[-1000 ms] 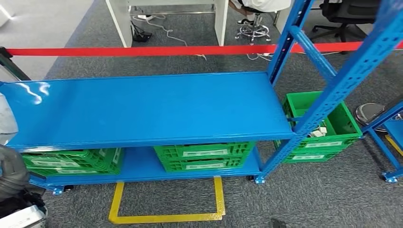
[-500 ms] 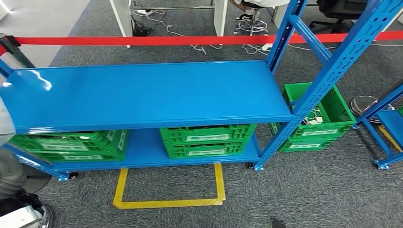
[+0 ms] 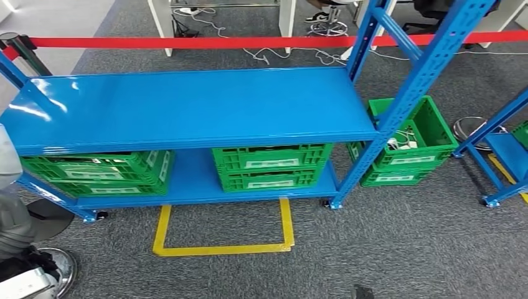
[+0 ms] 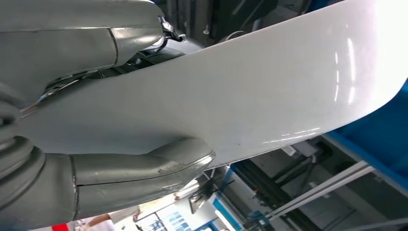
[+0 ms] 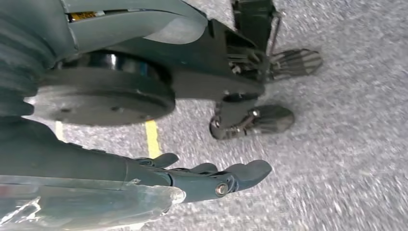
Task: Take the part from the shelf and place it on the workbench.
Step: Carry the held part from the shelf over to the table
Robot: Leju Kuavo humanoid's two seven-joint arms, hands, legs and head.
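In the left wrist view my left hand [image 4: 62,53] grips a large, smooth white curved part [image 4: 250,96], with the thick grey thumb [image 4: 144,166] on one face and the fingers on the other. In the head view my left arm [image 3: 11,227] hangs at the far left edge, in front of the blue shelf [image 3: 187,106], whose top board is bare. A pale edge of the part [image 3: 5,163] shows there. My right hand [image 5: 192,180] hangs over the grey carpet with its fingers stretched out and nothing in them.
Green crates [image 3: 271,165] sit on the shelf's lower board, and another green crate [image 3: 414,134] with white bits stands on the floor to the right. A red barrier tape [image 3: 205,42] runs behind. A yellow floor marking [image 3: 224,249] lies in front. A second blue rack [image 3: 501,152] stands at the right.
The whole picture has shifted: the shelf sits higher and a little smaller, and more carpet shows in front. My left hand keeps its hold on the white part.
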